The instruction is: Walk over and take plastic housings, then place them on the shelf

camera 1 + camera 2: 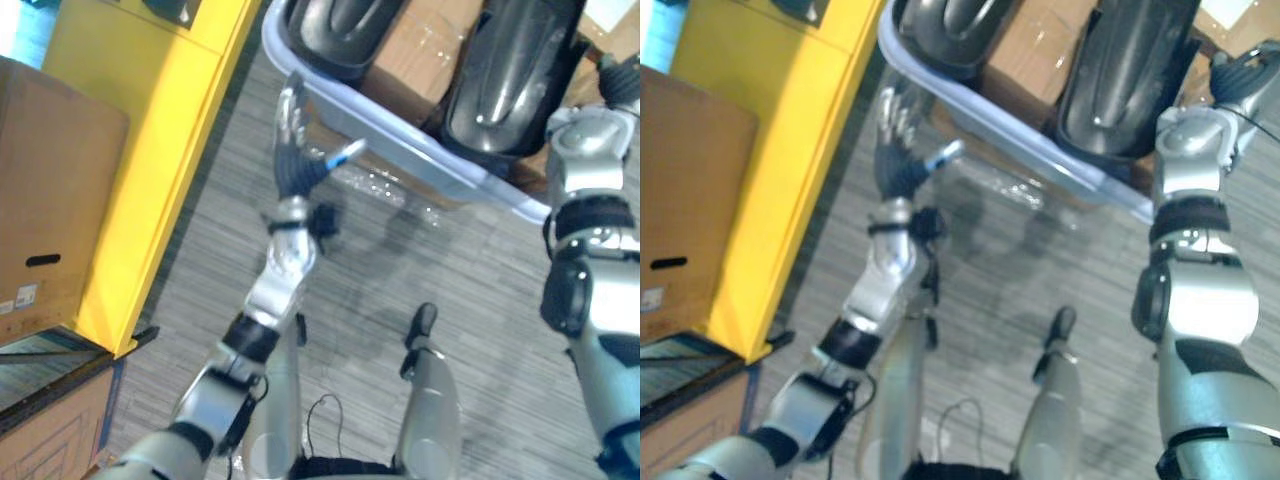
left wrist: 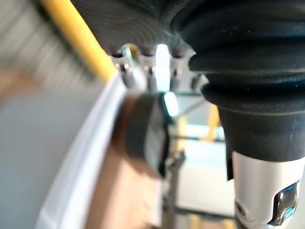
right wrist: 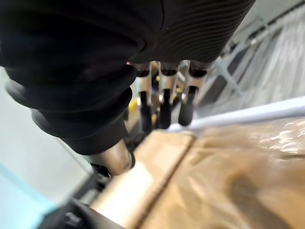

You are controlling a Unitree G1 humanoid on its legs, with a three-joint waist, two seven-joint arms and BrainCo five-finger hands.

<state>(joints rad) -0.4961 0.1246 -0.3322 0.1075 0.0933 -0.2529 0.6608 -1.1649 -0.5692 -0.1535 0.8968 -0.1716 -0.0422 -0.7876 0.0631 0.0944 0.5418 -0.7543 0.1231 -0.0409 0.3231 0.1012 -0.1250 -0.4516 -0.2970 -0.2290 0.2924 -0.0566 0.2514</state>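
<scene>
Presently: two dark plastic housings [image 1: 510, 80] lay in the pale crate [image 1: 420, 147], far centre, cardboard [image 1: 415, 55] between them; neither was held. Left hand [image 1: 292, 150]: fingers straight, thumb out, empty, just beside the crate's near-left rim. Right hand [image 1: 1238, 75]: fingers relaxed, empty, at its right end. Yellow shelf [image 1: 180, 130], left. Risk: fingers catching the rim would shove the crate; a glossy housing might slip from a shallow grasp

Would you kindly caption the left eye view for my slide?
Open left hand hovers at the rim of a pale bin holding dark plastic housings.
</scene>
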